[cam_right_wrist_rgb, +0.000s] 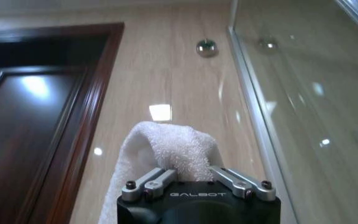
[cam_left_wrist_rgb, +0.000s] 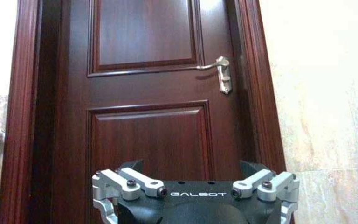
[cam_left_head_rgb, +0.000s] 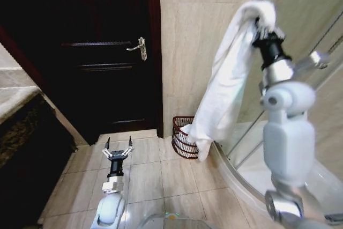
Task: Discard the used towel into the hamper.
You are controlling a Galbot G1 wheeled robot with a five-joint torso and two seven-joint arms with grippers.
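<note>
The white towel (cam_left_head_rgb: 228, 73) hung long from the right pincer (cam_left_head_rgb: 261, 25), which was raised high beside the shower glass (cam_left_head_rgb: 300, 4) and clamped on the towel's top fold, its lower end dangling just over the hamper (cam_left_head_rgb: 182, 138). The hamper stood on the tiled floor (cam_left_head_rgb: 150, 175) against the beige wall (cam_left_head_rgb: 187, 36), between the dark door (cam_left_head_rgb: 91, 52) and the shower. The left pincer (cam_left_head_rgb: 118, 147) sat low over the floor facing the door, its fingers apart and holding nothing.
</note>
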